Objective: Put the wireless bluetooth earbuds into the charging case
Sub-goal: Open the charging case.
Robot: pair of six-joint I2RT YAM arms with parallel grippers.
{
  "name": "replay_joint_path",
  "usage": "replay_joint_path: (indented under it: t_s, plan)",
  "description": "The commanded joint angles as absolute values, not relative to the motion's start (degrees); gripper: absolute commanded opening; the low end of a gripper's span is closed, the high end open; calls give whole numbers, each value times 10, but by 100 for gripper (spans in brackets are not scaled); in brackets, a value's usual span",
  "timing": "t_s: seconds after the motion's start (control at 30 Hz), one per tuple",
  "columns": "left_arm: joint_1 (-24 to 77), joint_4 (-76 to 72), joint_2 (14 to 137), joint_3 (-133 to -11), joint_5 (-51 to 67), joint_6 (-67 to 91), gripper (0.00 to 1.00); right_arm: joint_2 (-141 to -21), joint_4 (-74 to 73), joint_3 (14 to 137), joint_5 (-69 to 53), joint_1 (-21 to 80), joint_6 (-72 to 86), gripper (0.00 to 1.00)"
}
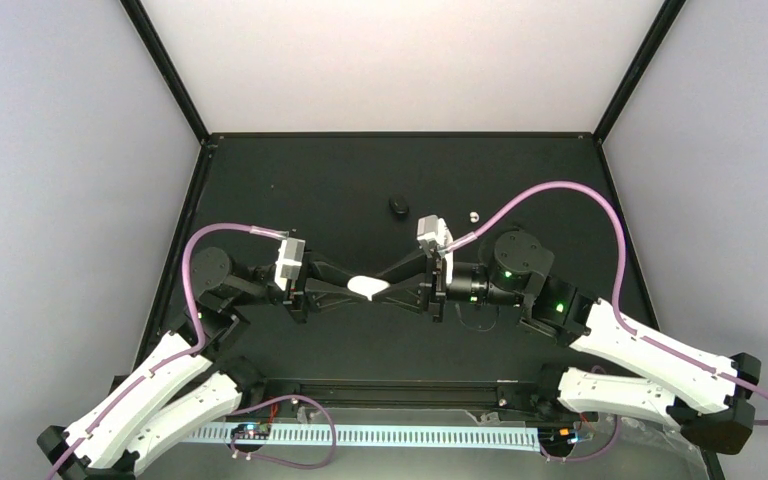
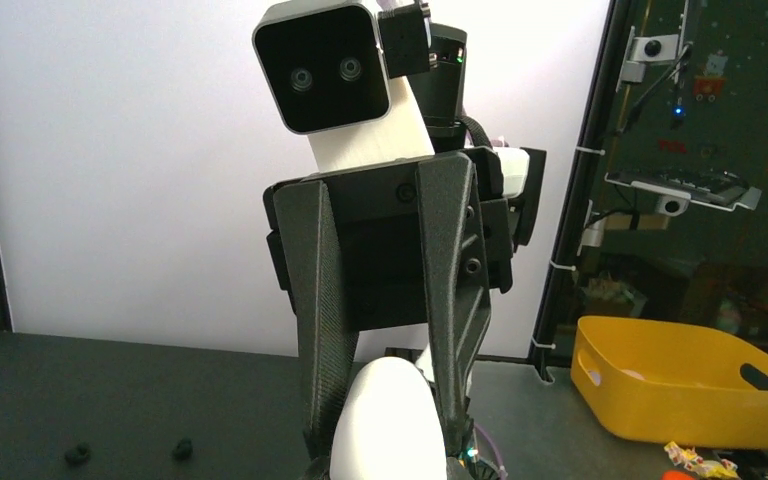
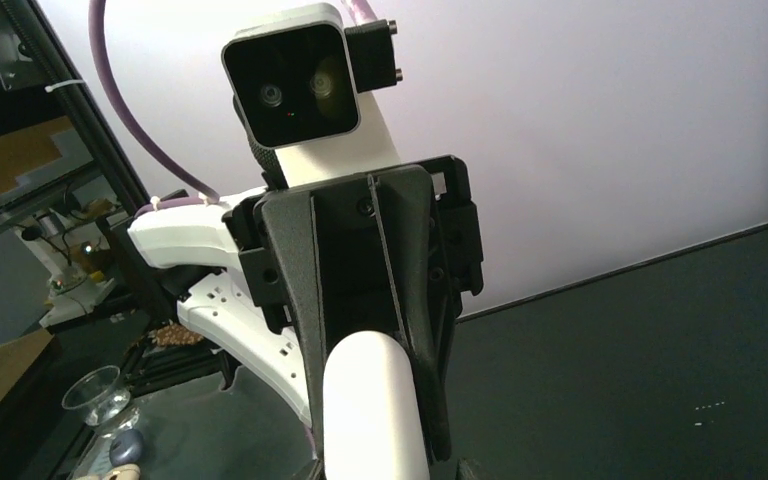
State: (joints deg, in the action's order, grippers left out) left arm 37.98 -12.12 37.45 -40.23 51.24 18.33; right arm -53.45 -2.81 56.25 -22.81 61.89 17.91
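Note:
The white pill-shaped charging case (image 1: 368,287) hangs above the middle of the table, lid closed. My left gripper (image 1: 353,289) is shut on its left end. My right gripper (image 1: 386,284) comes from the right. In the left wrist view its two dark fingers (image 2: 322,330) press against both sides of the case (image 2: 385,420). The right wrist view shows the left gripper's fingers (image 3: 305,300) tight on the case (image 3: 372,400). One tiny white earbud (image 1: 473,214) lies on the table beyond the right wrist, well apart from both grippers.
A small black oval case (image 1: 398,205) rests on the black table behind the grippers. Two small dark lumps (image 2: 78,453) lie on the table surface. A yellow bin (image 2: 680,390) stands off the right side. A clear cup (image 3: 95,395) is off the left.

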Motion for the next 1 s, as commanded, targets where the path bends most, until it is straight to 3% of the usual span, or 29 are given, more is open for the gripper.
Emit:
replay_joint_path:
  t_s: [0.0, 0.27, 0.57, 0.97]
  plan:
    - [382, -153, 368, -403, 525, 193, 4, -533, -27, 579, -243, 616, 169, 31]
    - [382, -158, 372, -403, 521, 197, 7, -528, -27, 575, -241, 616, 161, 15]
    - [382, -161, 382, -399, 511, 213, 40, -519, -7, 561, -227, 616, 160, 9]
    - [382, -220, 403, -390, 517, 271, 41, -517, 24, 547, -213, 616, 153, 8]
